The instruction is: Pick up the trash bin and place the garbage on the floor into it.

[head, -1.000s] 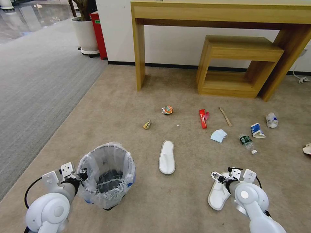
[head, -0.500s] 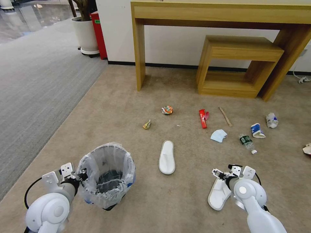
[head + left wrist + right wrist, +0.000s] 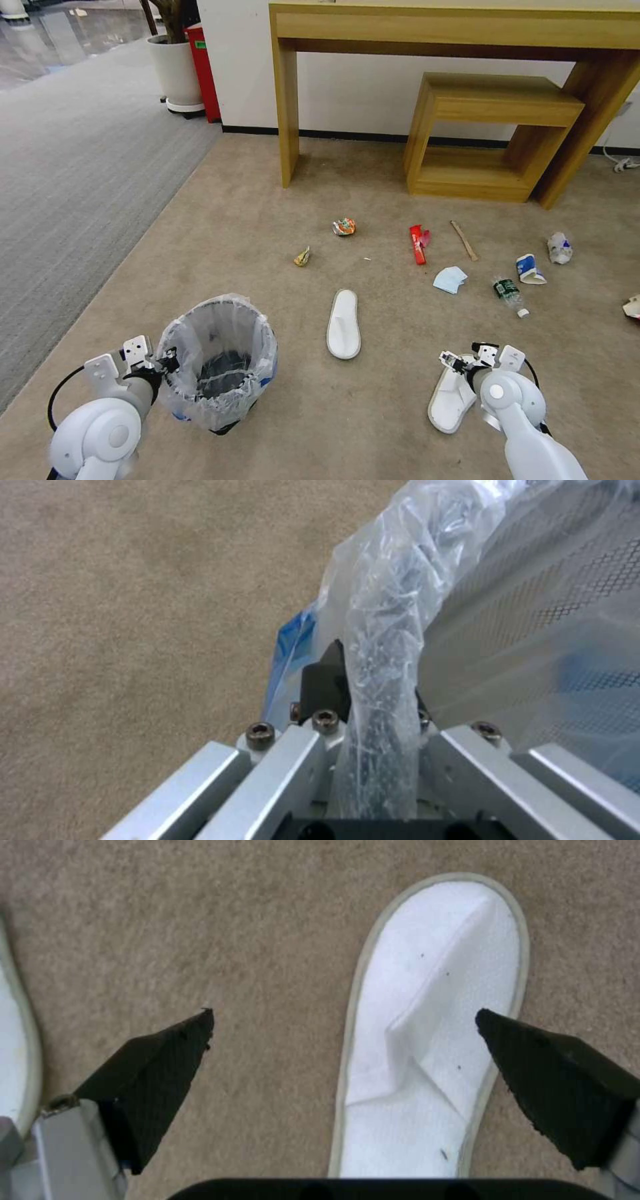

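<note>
We hold the trash bin [image 3: 219, 363] at our left: our left gripper [image 3: 363, 700] is clamped on its bag-lined rim, one dark finger outside the crinkled plastic, and the bin sits on the floor [image 3: 220, 220] low on that side. Our right gripper [image 3: 343, 1060] hangs over the nearer slipper [image 3: 433, 1040] with jaws spread wide and nothing in them. The slipper lies off-centre in the gap, toward one finger, its long axis running away from the wrist, so the jaws close across its width; we judge a small sideways shift would centre it. The right arm is plainly the nearer one. The second slipper [image 3: 343, 325] lies between slipper and bin. Farther off, well apart, lie the crushed can [image 3: 344, 227], red wrapper [image 3: 418, 244], wooden stick [image 3: 463, 240], blue mask [image 3: 450, 279] and plastic bottle [image 3: 508, 291]. Nothing stands between jaws and slipper
</note>
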Controlling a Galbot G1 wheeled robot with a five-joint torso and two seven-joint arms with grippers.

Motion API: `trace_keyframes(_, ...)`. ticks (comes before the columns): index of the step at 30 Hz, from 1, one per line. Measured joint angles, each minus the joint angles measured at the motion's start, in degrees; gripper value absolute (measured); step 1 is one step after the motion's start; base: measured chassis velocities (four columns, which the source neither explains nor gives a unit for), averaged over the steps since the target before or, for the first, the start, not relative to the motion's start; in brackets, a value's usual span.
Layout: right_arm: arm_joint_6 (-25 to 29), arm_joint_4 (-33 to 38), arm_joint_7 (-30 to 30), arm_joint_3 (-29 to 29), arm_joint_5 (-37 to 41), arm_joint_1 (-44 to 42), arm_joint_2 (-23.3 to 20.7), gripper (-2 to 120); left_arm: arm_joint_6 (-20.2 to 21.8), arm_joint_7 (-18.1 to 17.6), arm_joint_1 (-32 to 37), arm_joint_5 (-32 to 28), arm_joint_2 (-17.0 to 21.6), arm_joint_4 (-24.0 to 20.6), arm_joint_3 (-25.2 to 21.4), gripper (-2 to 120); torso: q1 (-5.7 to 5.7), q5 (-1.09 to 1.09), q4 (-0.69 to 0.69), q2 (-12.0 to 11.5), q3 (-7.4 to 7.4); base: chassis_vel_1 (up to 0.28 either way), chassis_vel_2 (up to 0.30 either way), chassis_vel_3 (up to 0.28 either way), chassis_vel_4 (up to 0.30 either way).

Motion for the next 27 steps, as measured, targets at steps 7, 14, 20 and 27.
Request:
trace_keyframes(7,1.1,-3.1,-2.0,-0.3,-2.0,1.0,0.0,100,-0.1,0.1,-0.2,0.0,0.0,0.6,0.1,1,0.0,0.0,0.0,0.0,0.0,0.0,0.0,0.0,0.0)
trace_keyframes(14,2.1,-5.9,-3.4,-0.7,-3.5,2.0,0.3,100,-0.1,0.1,-0.3,0.0,0.0,0.8,0.1,1,0.0,0.0,0.0,0.0,0.0,0.0,0.0,0.0,0.0)
trace_keyframes(20,2.8,-8.6,-4.1,-1.2,-5.2,3.0,0.8,100,-0.1,0.1,-0.4,-0.1,0.0,1.0,0.1,1,0.0,0.0,0.0,0.0,0.0,0.0,0.0,0.0,0.0)
trace_keyframes(27,3.6,-11.0,-4.8,-1.3,-6.8,3.7,1.1,100,-0.2,0.1,-0.3,-0.2,0.0,1.0,-0.1,1,0.0,0.0,0.0,0.0,0.0,0.0,0.0,0.0,0.0)
